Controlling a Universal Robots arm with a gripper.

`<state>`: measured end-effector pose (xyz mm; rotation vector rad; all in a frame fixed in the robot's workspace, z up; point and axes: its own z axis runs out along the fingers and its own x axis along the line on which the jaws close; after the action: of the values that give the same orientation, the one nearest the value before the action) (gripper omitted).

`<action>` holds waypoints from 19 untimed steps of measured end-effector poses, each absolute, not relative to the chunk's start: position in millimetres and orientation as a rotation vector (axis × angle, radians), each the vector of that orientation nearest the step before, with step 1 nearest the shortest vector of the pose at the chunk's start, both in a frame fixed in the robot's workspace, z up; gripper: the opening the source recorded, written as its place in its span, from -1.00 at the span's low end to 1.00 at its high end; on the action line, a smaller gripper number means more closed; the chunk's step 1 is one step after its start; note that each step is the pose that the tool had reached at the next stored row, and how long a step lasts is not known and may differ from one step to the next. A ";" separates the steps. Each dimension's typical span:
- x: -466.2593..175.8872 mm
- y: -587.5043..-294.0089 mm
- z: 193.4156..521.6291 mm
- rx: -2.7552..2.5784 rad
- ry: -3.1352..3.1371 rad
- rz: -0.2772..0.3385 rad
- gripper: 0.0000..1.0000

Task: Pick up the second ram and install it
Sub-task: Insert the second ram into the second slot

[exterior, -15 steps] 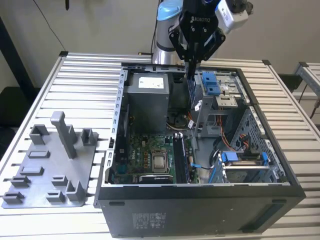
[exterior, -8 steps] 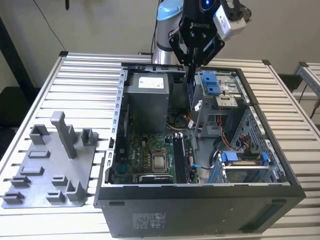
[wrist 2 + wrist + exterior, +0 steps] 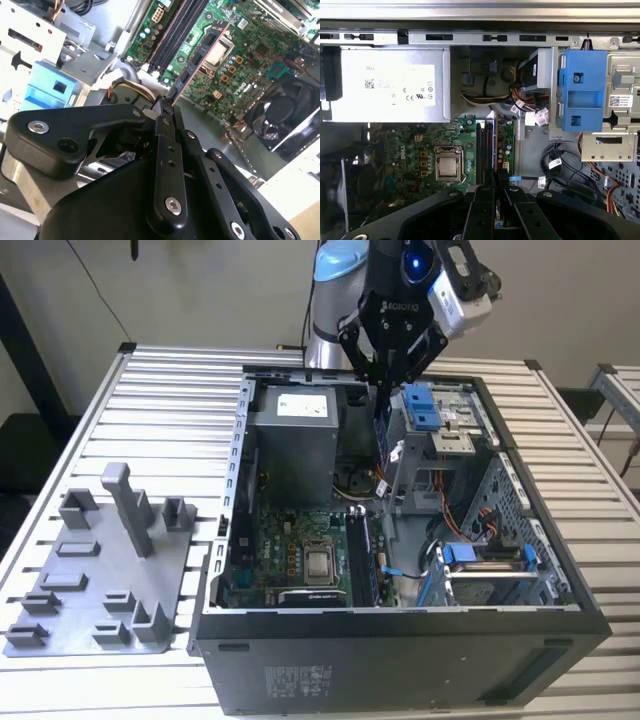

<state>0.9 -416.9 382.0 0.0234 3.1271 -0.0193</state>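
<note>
- Black gripper (image 3: pixel 385 380) has its fingers pinched tight on the second ram (image 3: pixel 381 435). The stick hangs on edge below them, over the open PC case (image 3: pixel 400 650).
- From the exterior view, the ram sits up between the grey power supply (image 3: pixel 295 435) and the blue drive caddy (image 3: pixel 422 405). The metal drive bracket (image 3: pixel 440 445) is just beside it, so it's pretty cramped there.
- Second wrist view looks down the stick: the ram (image 3: pixel 200 55) runs out from the closed gripper (image 3: pixel 165 107) toward the green motherboard (image 3: pixel 245 55), well clear of it.
- Black memory slots (image 3: pixel 175 35) run beside the ram's line, and the cooling fan (image 3: pixel 282 112) is off to the other side.
- In the first wrist view the ram (image 3: pixel 495 145) shows as a thin edge right next to the slots (image 3: pixel 482 147), with the CPU socket (image 3: pixel 449 166) nearby.
- A bundle of yellow and black cables (image 3: pixel 485 97) and some white connectors (image 3: pixel 536 118) hang past the slots' far end, close to the caddy (image 3: pixel 582 90).
- Grey holder tray (image 3: pixel 60 615) sits on the slatted table (image 3: pixel 170 390), outside the case and well away from the gripper.
</note>
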 end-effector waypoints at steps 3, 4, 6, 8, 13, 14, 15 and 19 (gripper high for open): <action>0.9 -425.5 376.9 0.022 3.127 -0.019 -0.73; 0.9 -428.6 375.5 0.022 3.127 -0.019 -0.73; 0.9 -434.6 373.2 0.022 3.127 -0.019 -0.73; 0.9 -438.9 371.5 0.022 3.127 -0.019 -0.73; 0.6 -441.0 362.7 0.022 3.127 -0.019 -0.73; 0.6 -441.6 360.8 0.023 3.127 -0.019 -0.73; 0.6 -442.3 359.0 0.023 3.127 -0.019 -0.73; -0.5 -443.8 351.8 0.025 3.127 -0.019 -0.73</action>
<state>-0.5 -443.8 351.8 0.0253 3.1270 -0.0194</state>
